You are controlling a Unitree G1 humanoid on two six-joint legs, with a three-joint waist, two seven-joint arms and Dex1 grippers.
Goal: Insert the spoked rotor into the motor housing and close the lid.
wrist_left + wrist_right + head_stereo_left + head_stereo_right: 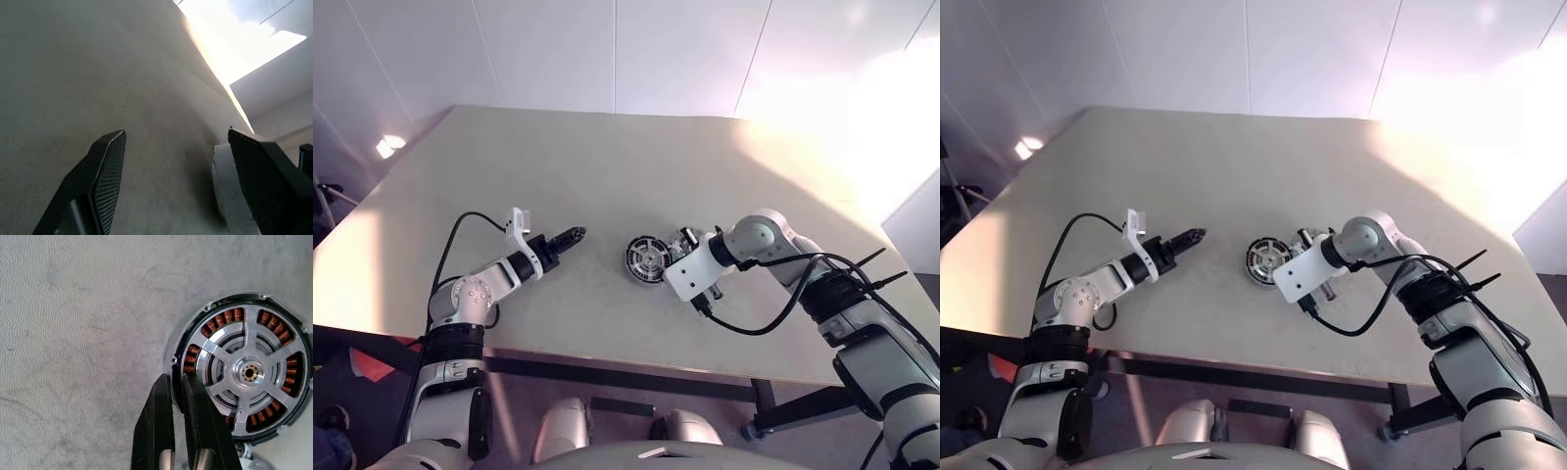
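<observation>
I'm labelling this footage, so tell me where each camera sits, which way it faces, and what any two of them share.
Left eye view: on the head, looking forward and down at the table; both arms show.
Right eye view: same head camera, same scene, slightly offset.
Left wrist view: on the left arm, looking along the open left pincer across bare tabletop.
Right wrist view: on the right arm, looking down past the shut right pincer at the spoked rotor seated in the motor housing.
Shared: both eye views and the right wrist view show the rotor.

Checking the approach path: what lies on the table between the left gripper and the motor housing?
Nothing: in the left eye view the stretch of table between the left gripper and the motor housing is bare.
</observation>
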